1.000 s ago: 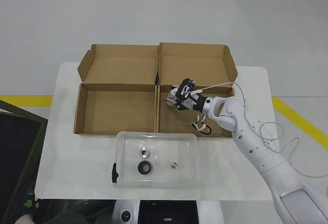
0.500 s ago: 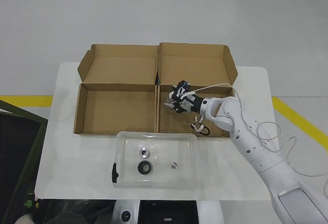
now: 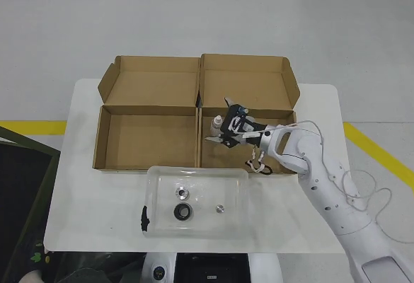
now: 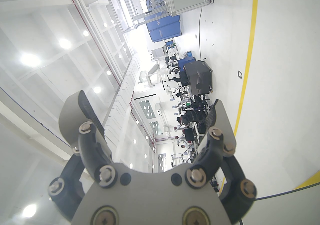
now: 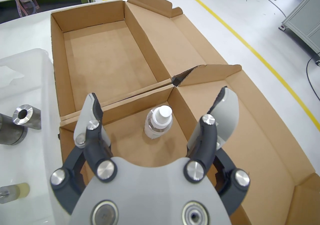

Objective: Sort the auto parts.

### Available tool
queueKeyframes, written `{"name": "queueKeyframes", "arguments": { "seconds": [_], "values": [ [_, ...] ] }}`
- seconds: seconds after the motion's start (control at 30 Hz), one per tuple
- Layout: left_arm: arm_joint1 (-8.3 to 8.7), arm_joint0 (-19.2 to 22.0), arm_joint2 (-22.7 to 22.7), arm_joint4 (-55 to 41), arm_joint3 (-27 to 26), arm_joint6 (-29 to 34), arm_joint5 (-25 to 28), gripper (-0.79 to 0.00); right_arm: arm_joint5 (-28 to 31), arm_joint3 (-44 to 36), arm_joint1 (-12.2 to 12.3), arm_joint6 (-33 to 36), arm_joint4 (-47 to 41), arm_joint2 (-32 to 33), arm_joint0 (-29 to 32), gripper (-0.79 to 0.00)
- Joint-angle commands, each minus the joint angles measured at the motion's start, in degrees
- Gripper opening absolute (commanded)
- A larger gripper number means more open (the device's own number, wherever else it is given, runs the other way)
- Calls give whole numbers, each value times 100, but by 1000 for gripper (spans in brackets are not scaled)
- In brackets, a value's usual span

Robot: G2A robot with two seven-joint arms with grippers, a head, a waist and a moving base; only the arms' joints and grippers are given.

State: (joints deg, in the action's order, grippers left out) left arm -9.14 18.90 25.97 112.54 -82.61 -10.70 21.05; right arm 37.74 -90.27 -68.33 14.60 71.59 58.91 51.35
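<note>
Evidently the right gripper (image 5: 158, 94) hangs wide open — clear of the small bottle (image 5: 158, 123), upright mid-frame in the right box (image 3: 214, 154), seemingly its sorted place; metal parts (image 3: 184, 211) wait in the clear bin (image 3: 150, 191), lower centre.

Left box (image 3: 146, 138), right box (image 5: 262, 141): plain brown cardboard, matt, kinda fibrous. Bin (image 3: 221, 185): clear plastic, slightly frosted, smooth. Bottle (image 5: 158, 123): see-through plastic, smooth white cap. Sleeve (image 5: 23, 117): machined metal, dull brushed sheen. Right gripper (image 5: 158, 94): pale satin fingers, black ribbed pads (image 5: 98, 109), shiny screws (image 5: 107, 169). Table (image 3: 93, 198): smooth white.
</note>
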Motion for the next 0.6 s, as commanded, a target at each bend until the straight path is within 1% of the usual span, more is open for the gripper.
{"name": "queueKeyframes", "arguments": {
  "seconds": [0.0, 0.17, 0.33, 0.57],
  "values": [
    [0, 0, 0, 0, 0, 0, 0, 0, 64, -273, 38, 48, -14, 107, 172, -12],
    [0, 0, 0, 0, 0, 0, 0, 0, 315, -982, 145, 172, -84, 373, 726, 0],
    [0, 0, 0, 0, 0, 0, 0, 0, 574, -1643, 246, 511, 13, 522, 1264, 0],
    [0, 0, 0, 0, 0, 0, 0, 0, 759, -2293, 351, 918, 302, 638, 1800, 0]
  ]
}}
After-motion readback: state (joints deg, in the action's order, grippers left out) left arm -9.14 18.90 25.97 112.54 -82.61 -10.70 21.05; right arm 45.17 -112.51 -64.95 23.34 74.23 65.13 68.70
